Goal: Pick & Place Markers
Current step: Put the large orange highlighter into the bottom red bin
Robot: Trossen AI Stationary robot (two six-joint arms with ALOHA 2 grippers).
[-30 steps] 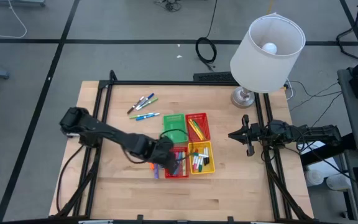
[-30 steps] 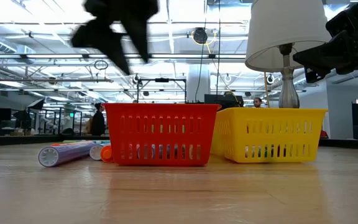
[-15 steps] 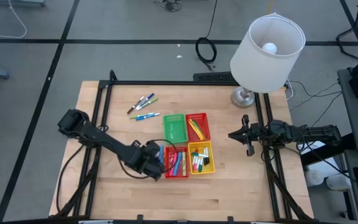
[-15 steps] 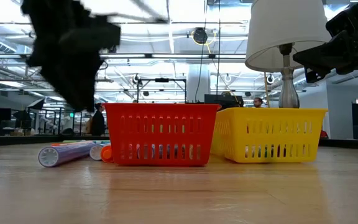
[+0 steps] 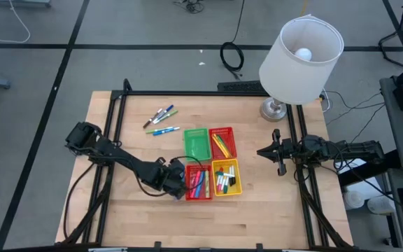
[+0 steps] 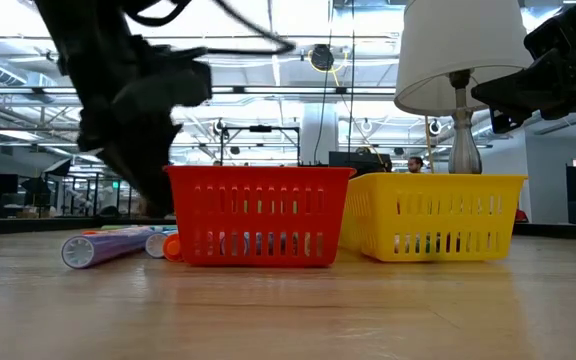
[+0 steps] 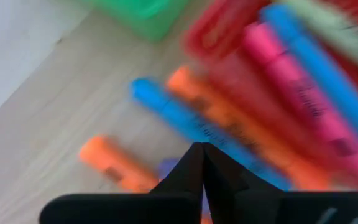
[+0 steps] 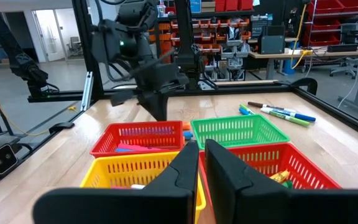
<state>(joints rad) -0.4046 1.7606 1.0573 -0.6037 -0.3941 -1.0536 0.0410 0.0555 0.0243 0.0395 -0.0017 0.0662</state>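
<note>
We saw loose markers [image 5: 161,120] lying flat on the surface, more markers lying in three baskets, and an orange marker [image 7: 114,164] and a blue marker [image 7: 185,124] outside them.

The left arm reaches low across the table, its gripper [image 5: 175,180] pointing down with fingers pressed together (tips touching in the wrist view). The right gripper [image 5: 279,152] hangs at the table's right edge, fingers nearly closed.

4 baskets [image 8: 238,130] sit clustered on the table [image 8: 328,134]; the left gripper [image 8: 157,102] hangs beside a red one, loose markers [image 8: 281,113] lying beyond.
</note>
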